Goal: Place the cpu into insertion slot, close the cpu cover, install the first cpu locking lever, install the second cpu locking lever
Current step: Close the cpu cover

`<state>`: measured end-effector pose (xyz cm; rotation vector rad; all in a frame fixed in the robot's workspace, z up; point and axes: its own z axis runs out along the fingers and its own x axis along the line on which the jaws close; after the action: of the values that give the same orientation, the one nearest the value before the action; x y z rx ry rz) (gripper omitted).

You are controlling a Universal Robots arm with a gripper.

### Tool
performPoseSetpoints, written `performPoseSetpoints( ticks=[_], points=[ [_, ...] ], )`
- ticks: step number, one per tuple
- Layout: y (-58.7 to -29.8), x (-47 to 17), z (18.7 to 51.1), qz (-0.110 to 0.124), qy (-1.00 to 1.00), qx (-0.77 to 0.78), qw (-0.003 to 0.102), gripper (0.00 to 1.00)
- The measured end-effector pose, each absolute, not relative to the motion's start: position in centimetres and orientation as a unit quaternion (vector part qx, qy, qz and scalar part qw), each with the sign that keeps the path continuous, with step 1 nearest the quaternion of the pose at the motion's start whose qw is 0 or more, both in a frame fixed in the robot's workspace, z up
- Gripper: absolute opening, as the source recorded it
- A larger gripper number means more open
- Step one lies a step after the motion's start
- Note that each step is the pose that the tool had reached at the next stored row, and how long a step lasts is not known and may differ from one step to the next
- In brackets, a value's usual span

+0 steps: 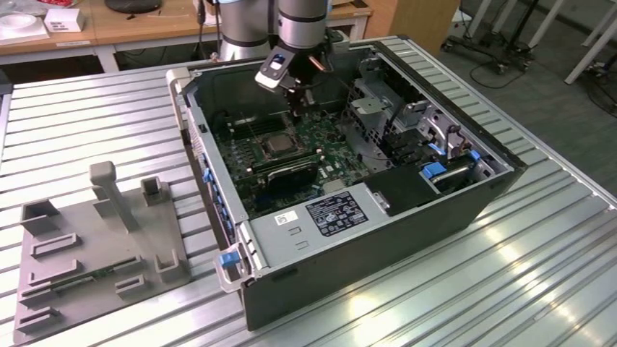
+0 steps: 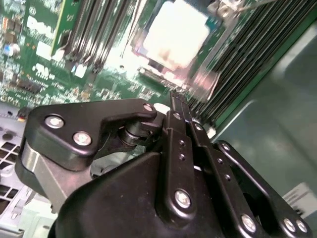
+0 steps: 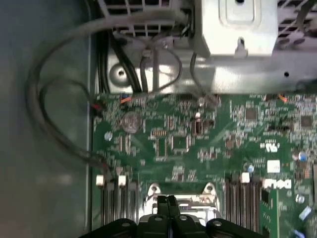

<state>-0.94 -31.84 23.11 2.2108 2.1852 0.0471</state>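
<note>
The black two-fingered gripper (image 1: 302, 110) hangs inside the open dark grey metal computer case (image 1: 386, 238), which stands on the ribbed metal worktop (image 1: 540, 275). In both wrist views its fingers (image 2: 174, 129) lie pressed together and I see nothing between them.

The small flat square cpu (image 2: 177, 37) with the silvery-beige metal top is lying in the insertion slot (image 1: 262, 153), a square dark socket with a silvery frame on the green motherboard (image 1: 328, 137). It is near the gripper and a little below it, not touching.

The cpu cover (image 3: 190, 199), a thin silvery frame plate, seems to lie down around the chip. The glare there is strong, so I cannot say whether it is closed or latched.

I judge the chip to be light, stiff and smooth on top, and fragile on its underside. It should be held only by two opposite edges and kept level. The cover looks thin but rigid, turning on its hinge, so a gentle push on the free edge should be enough.
</note>
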Motion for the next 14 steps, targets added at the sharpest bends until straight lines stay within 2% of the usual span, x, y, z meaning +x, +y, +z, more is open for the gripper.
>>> performPoseSetpoints(
  ticks=[14],
  points=[
    [-31.7,-1.64,23.09,0.013,0.703,0.711,0.017,0.11]
  ],
)
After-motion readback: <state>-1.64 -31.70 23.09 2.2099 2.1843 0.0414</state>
